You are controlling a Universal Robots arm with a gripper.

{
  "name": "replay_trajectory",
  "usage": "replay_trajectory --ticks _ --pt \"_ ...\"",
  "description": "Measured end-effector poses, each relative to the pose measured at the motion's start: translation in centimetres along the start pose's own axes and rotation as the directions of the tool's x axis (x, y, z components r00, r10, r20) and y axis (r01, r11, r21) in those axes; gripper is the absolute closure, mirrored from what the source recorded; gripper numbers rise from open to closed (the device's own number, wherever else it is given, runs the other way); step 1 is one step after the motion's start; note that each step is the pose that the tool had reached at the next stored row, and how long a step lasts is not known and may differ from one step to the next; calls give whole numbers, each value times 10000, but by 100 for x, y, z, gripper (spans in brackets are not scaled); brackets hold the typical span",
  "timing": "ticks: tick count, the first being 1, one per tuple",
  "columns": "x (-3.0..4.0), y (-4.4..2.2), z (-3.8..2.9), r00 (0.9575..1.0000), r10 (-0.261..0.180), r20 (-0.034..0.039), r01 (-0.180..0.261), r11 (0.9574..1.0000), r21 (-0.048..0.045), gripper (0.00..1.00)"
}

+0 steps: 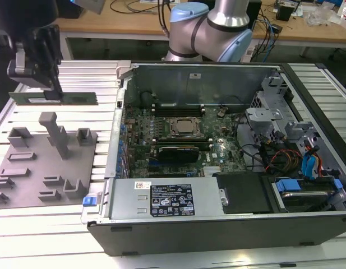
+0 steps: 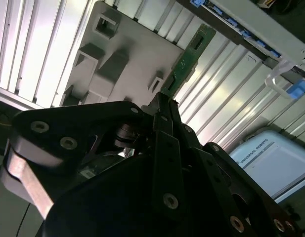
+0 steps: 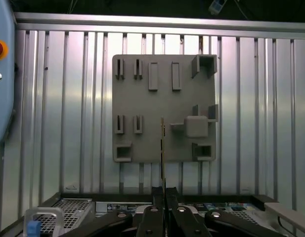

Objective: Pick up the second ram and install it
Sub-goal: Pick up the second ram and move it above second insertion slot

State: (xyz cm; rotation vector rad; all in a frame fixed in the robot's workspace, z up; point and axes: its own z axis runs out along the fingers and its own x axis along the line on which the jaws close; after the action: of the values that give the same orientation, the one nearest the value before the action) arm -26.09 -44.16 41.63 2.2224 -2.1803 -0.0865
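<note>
Black gripper [image 1: 49, 88] clamped on the ram [image 1: 77, 98], a thin flat green stick (edge-on in the first wrist view), held level above the grey blocky plastic tray [image 1: 27, 179], at the exterior view's left of the open metal case [image 1: 178, 230], over the ribbed table [image 1: 27, 235].

Bright light glares off the ribbed table [image 2: 38, 39] (claw [image 2: 164, 101] in shadow).
</note>
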Motion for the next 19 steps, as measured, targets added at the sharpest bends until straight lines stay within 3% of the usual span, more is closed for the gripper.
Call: replay_trajectory --ticks 4,8,14,16,19 --pt "-8 -125 -7 10000 -1 -1 1 10000 -18 87" --pt "-22 -364 -21 10000 0 -1 0 10000 -51 87" --pt "-35 -528 -30 10000 0 -1 0 10000 -70 87" --pt "-45 -650 -37 10000 2 -1 -2 10000 -86 87" --pt "-56 -776 -44 10000 0 -1 0 9999 -102 87"
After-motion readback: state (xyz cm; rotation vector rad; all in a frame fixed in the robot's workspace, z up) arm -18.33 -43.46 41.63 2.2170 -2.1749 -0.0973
